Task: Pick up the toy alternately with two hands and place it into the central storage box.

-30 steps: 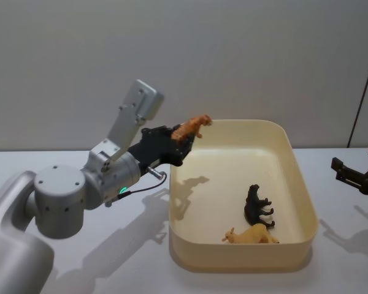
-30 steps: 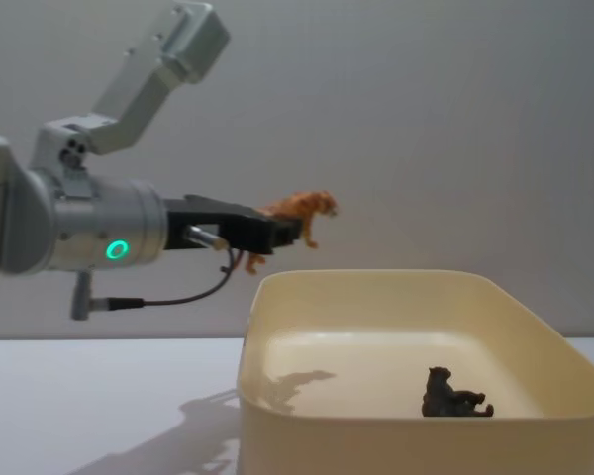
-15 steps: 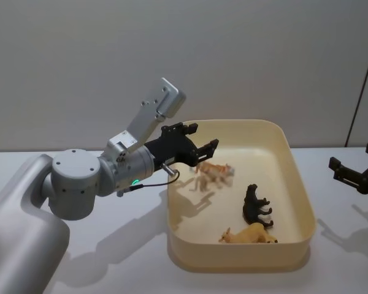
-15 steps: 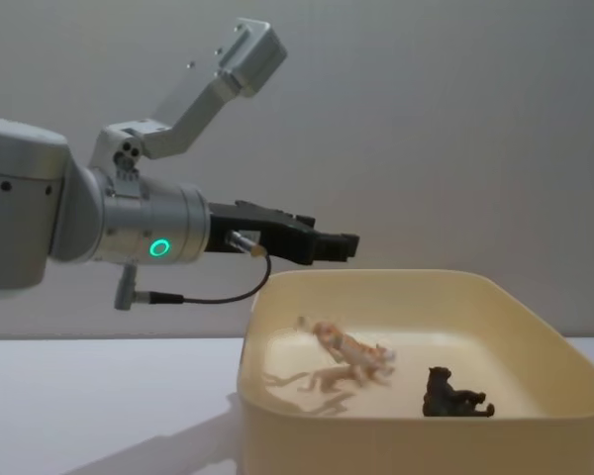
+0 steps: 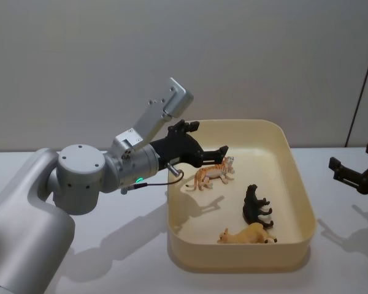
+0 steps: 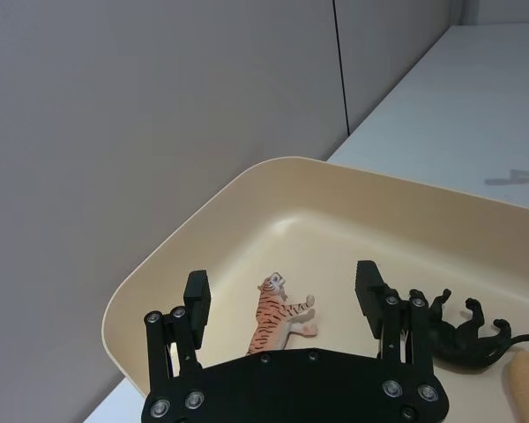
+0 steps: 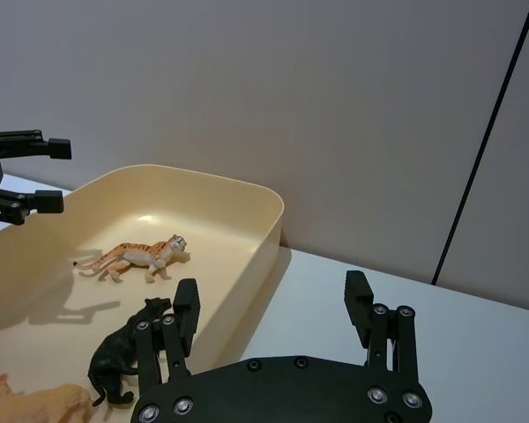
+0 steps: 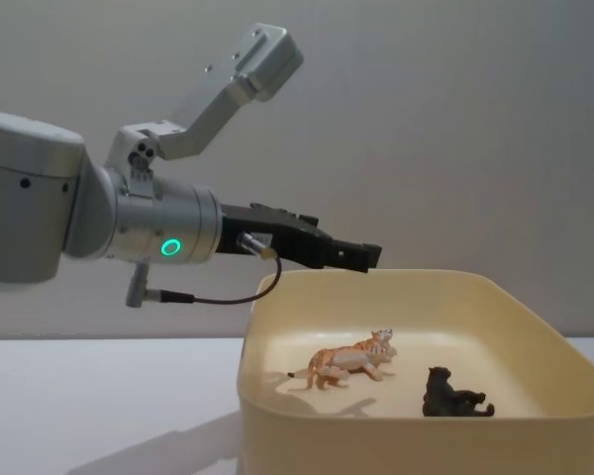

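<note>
Down it went: a few seconds ago our left hand [image 5: 205,142] was clamped on the small orange striped plastic tiger [image 5: 211,174] above the rim, and now that toy lies on its side on the floor of the large cream-yellow rounded plastic storage box [image 5: 300,184], at the box's left rear. Starting from the left, our thick silver arm with the green ring light [image 8: 168,246] reaches out over the box's near-left wall, and the left hand hangs above the tiger with its black fingers [image 6: 197,295] spread apart and nothing between them. Moving right inside the box, we see a black animal figure [image 5: 257,206] and, nearer us, a tan one [image 5: 248,235], both lying down. Further right, over the white worktop [image 5: 343,245] beside the box, our right hand [image 7: 271,308] waits, fingers apart and empty. We judge this placement done; by the alternating rule the next pick should fall to the right hand.
</note>
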Robot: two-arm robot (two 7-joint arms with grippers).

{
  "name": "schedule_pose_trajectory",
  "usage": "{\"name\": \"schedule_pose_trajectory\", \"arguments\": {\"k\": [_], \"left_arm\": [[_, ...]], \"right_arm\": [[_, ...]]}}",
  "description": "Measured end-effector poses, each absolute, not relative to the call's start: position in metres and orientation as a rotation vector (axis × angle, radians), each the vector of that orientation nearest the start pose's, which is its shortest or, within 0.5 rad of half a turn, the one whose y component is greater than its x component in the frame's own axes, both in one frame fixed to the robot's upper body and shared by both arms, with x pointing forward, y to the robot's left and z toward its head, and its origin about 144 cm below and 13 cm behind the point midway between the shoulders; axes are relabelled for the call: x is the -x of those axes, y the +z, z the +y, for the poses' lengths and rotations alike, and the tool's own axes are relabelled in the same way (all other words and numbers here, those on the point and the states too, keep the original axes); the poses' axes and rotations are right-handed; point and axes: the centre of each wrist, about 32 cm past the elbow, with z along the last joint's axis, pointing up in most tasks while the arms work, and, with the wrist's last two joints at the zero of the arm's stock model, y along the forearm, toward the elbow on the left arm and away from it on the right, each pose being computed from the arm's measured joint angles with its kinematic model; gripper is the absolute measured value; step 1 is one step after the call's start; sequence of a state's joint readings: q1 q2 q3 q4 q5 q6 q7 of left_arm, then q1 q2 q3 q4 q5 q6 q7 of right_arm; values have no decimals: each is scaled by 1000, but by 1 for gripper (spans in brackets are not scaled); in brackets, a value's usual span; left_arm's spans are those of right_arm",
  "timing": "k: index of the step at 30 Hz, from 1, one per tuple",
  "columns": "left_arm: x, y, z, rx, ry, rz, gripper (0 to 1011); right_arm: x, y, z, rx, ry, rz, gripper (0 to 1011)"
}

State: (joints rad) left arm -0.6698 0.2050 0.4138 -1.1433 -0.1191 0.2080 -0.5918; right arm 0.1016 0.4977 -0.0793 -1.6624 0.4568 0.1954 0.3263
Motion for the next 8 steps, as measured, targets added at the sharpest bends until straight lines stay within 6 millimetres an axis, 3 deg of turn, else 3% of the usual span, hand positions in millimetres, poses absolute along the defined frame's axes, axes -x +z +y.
{"name": "schedule_pose_trajectory", "arguments": {"k": [8], "left_arm": [[-622,1259,198,-282,735,-119,1001]], "right_arm": [[-482,1224,-334,76,-1138,9,1001]]}}
